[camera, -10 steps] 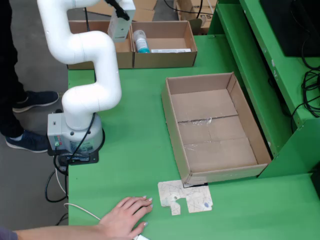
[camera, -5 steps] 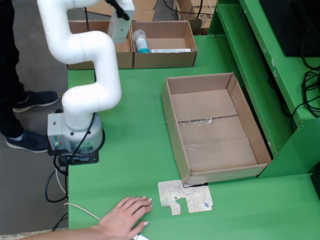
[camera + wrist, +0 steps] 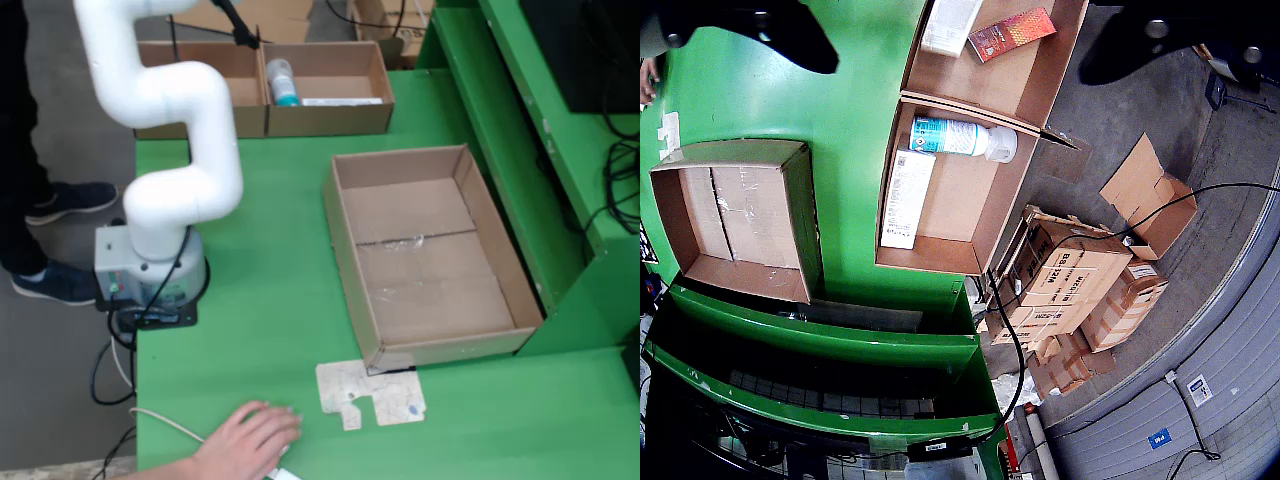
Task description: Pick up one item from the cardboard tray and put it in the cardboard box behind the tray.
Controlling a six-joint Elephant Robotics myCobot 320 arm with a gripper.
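Cardboard tray (image 3: 430,255), open-topped and empty, lies on the green tabletop. Cardboard box (image 3: 330,100) behind it holds a white bottle (image 3: 958,136) with teal label, lying flat, and a slim white carton (image 3: 907,198).

White rounded arm (image 3: 165,110), grey base (image 3: 140,270) with black cables; black blurred fingers (image 3: 790,30).

Green table (image 3: 270,300); grey concrete floor (image 3: 1200,130); stacked cartons (image 3: 1080,290) beside table; possibly roller door (image 3: 1230,390), blurred.
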